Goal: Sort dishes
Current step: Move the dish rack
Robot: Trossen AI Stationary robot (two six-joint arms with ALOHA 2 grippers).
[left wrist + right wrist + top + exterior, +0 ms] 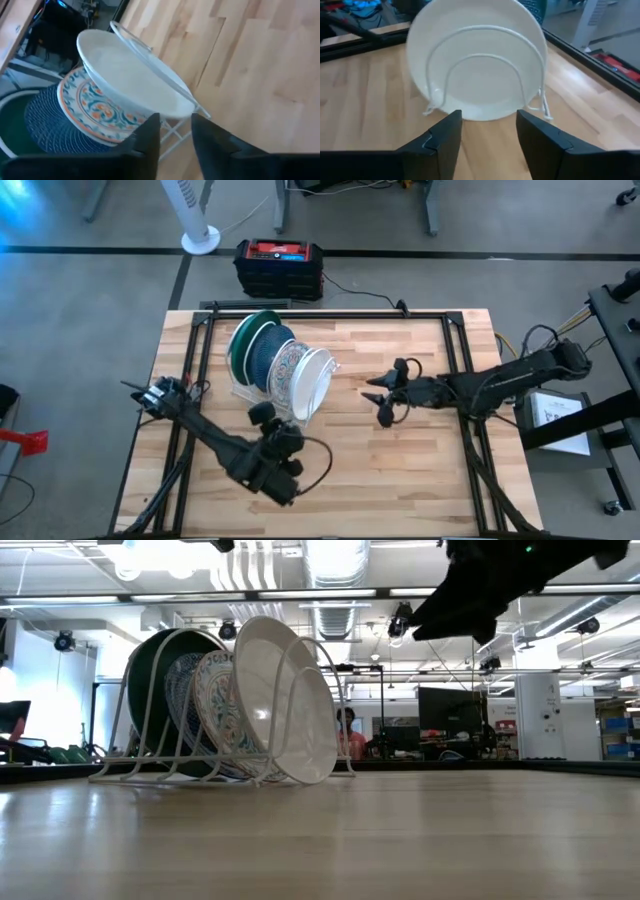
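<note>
Pale butcher-block table [400, 470] under everything. Left gripper [263, 416] at about seven o'clock from the table's centre, just beside the near end of the white wire rack [245, 393], fingers [150, 132] a narrow gap apart and holding nothing. Standing on edge in the rack, at roughly ten o'clock from centre, from left to right: green plate [243, 340], dark teal-blue plate [266, 356], floral-patterned plate [287, 370], white plate [315, 383]; all four leaning, each in its own slot. Right gripper [381, 394] at three o'clock from the rack, well apart from it, raised above the wood in the low view, fingers [542, 137] spread wide, empty, facing the white plate's front.
</note>
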